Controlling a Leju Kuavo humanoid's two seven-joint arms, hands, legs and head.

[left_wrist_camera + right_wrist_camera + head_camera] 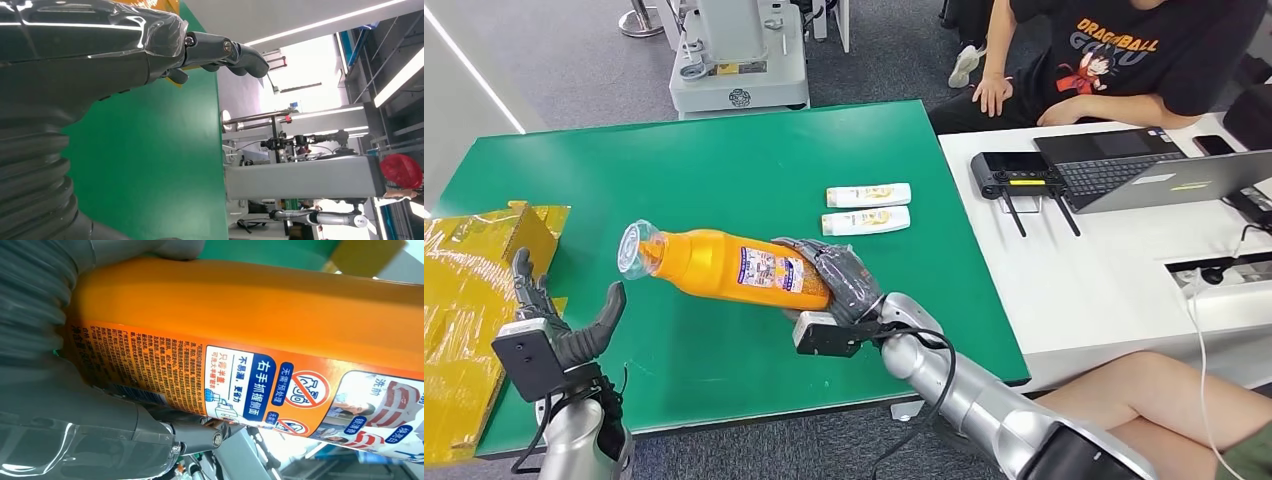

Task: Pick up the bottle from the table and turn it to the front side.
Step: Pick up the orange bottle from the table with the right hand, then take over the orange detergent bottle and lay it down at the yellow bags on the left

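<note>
An orange bottle [724, 266] with a clear cap and a printed label hangs tilted above the green table [724, 170], cap pointing left. My right hand [836, 283] grips its base end. In the right wrist view the bottle [260, 310] spans the frame with its label of small text and pictures facing the camera, my right hand's fingers [190, 432] wrapped under it. My left hand [559, 320] is raised near the table's front left, fingers spread, holding nothing, a short way left of the cap. The left wrist view has my left hand [150, 45] over the green surface.
Two white tubes [868, 208] lie side by side on the table behind the bottle. A yellow box [474, 290] sits at the left edge. A white desk [1104, 270] with laptops stands to the right, with people seated beside it. A grey machine base [739, 60] stands beyond the table.
</note>
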